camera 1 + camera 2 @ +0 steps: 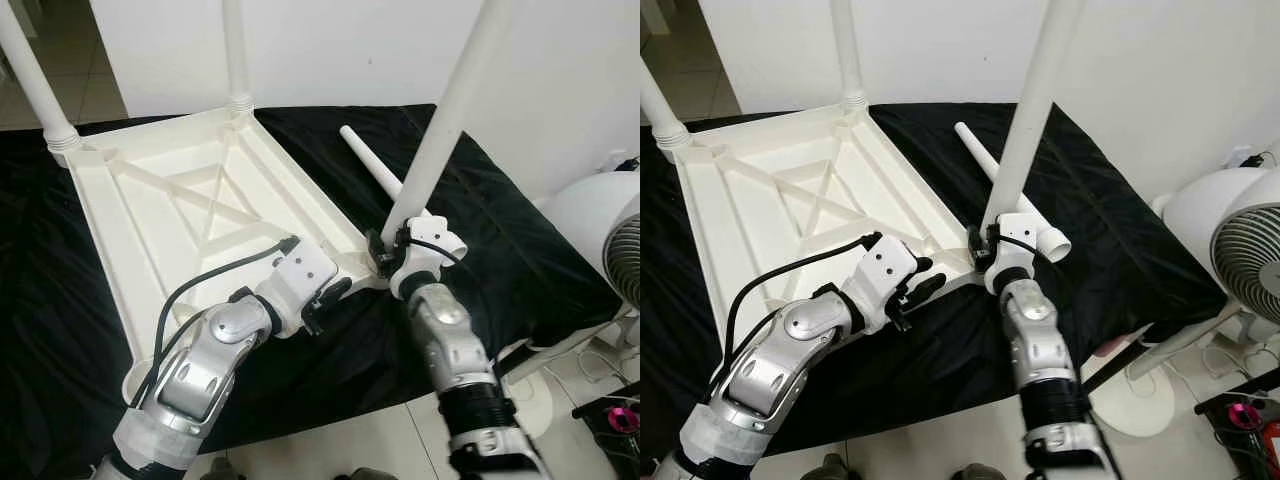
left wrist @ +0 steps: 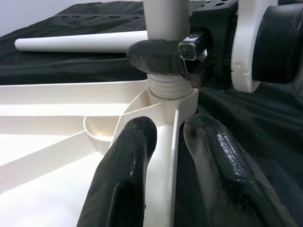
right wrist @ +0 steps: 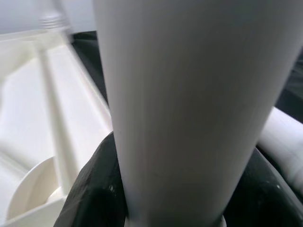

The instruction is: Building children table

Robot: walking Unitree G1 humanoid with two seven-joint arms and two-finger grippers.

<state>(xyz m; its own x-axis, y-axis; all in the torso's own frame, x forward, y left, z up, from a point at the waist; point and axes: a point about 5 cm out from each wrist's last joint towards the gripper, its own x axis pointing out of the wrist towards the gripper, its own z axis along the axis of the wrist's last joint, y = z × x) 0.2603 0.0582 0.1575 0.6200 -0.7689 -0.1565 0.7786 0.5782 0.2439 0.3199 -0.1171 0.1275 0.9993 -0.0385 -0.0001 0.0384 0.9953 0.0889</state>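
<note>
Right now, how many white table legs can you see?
4. Two legs stand at the tabletop's far corners, one stands at the near corner in the right gripper, one lies loose on the black cloth.

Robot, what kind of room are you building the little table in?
Probably a room in a home. A white wall, a tiled floor and a white fan show it. The upside-down table lies on a black sheet.

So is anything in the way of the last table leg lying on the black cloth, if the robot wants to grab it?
Yes, for now. The loose leg lies on the cloth behind the standing leg that the right gripper is clamped around, so that leg sits between them. The left gripper rests at the tabletop edge, farther away.
</note>
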